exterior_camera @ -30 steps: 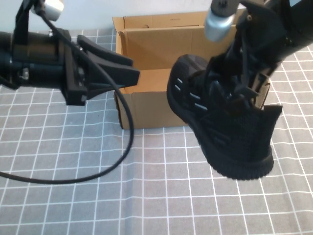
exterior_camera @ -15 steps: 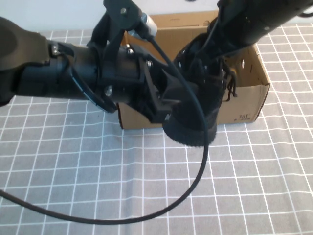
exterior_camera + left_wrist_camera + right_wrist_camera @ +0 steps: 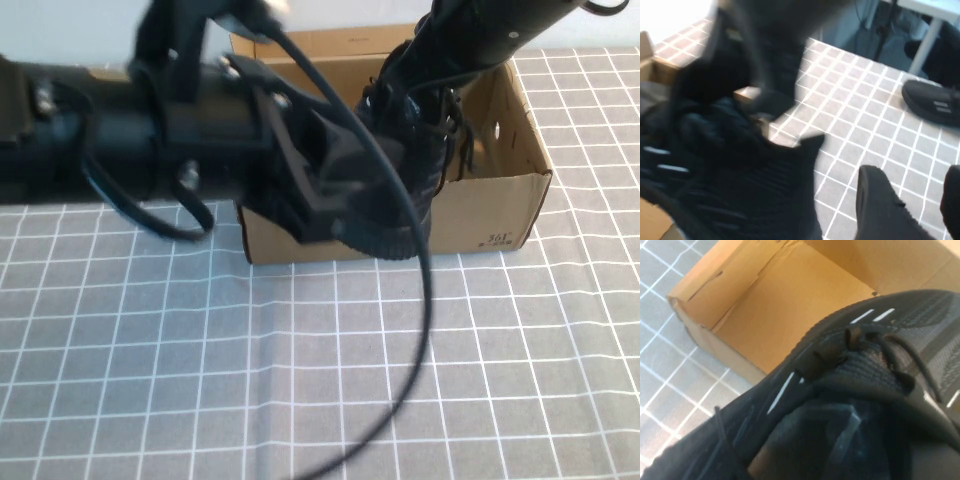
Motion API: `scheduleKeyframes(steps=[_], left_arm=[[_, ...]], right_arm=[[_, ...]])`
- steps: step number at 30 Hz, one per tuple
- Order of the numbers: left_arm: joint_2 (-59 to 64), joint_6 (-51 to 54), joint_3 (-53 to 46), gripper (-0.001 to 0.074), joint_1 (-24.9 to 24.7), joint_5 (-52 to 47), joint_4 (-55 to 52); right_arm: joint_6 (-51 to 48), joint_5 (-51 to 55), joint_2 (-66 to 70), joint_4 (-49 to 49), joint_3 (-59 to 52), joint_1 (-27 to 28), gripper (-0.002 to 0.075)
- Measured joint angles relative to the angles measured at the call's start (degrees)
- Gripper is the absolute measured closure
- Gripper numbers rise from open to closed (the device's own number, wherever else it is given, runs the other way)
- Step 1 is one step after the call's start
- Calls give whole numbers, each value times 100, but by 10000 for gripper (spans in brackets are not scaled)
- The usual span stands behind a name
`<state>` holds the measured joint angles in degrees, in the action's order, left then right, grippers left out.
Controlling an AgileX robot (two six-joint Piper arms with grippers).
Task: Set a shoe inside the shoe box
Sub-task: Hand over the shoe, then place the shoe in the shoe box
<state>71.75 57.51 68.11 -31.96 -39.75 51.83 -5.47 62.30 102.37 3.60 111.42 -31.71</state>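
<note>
Black knit sneaker with black laces [image 3: 405,170] now hangs right over the near wall of the brown corrugated cardboard shoe box [image 3: 500,205], where a second ago it dangled lower and nearer, out in front of the carton; the right tool [image 3: 425,105] holds it clamped at the laced upper, sole end tipped toward the near side. Meanwhile the left tool [image 3: 345,195] has swept in from the left and now crowds the shoe's left flank, and I cannot tell whether its fingers are spread or pinched. By my reading the carry is nearly done: the shoe needs lifting a touch farther in, then lowering to the box floor. Underneath lies a grey cloth tabletop [image 3: 330,370] gridded with white lines, a black cable [image 3: 420,300] looping across it; the left wrist view catches a second dark shoe [image 3: 932,102] lying well apart.
</note>
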Motion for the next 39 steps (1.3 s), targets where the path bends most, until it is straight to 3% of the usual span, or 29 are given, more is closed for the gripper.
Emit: scheduleKeyframes(steps=[5,11,23,39], left_arm=[[-2,-859,0,487,-673,666,-1273],[256,-1827,0,476,-786,1246,-2493],[754,-1921,0,201,-791,1596,-2836],[1805,-1933,0,176,-791,2915,-2718]], right_arm=[[61,0,76,0,91,102,732],[61,-65,126,3,95,101,732],[185,-603,135,1,131,101,732],[185,-472,135,-196,166,101,732]])
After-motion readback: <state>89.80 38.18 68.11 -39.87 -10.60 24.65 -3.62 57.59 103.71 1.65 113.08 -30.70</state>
